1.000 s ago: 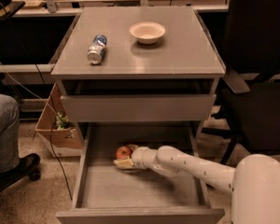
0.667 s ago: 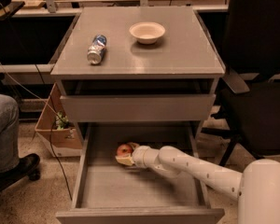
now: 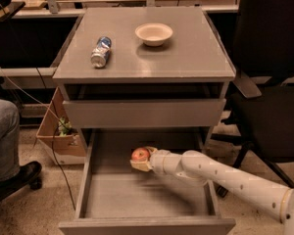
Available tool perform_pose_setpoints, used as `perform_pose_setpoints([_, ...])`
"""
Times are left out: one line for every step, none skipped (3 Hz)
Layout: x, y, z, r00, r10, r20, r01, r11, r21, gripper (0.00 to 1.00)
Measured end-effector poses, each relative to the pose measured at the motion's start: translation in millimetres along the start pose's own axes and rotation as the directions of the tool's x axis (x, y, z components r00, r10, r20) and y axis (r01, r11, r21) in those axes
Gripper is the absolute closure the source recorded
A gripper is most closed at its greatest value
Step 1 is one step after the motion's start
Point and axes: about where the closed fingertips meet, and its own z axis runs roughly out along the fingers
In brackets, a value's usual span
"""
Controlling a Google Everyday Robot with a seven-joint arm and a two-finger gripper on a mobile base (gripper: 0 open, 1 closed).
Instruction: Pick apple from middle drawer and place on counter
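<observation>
Red-orange apple (image 3: 139, 153) is gripped between the gripper's (image 3: 142, 158) tan fingers (image 3: 138, 166), inside the open middle drawer (image 3: 132, 196). Bare drawer floor lies in front of the fingers.

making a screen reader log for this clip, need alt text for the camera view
A robot's gripper holds a small red-orange apple inside the open wide grey metal middle drawer. On the smooth grey counter above sit a crushed silver-blue can and a shallow cream bowl.
</observation>
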Motion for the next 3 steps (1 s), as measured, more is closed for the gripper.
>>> perform_pose_setpoints([-24, -7, -57, 0.999, 0.037, 0.018, -0.037, 0.9993, 0.008, 1.0])
perform_pose_setpoints([-61, -20, -118, 0.998, 0.001, 0.057, -0.005, 0.998, 0.063, 1.0])
perform_pose_setpoints([-108, -30, -172, 0.994, -0.08, 0.076, 0.068, 0.9867, 0.148, 1.0])
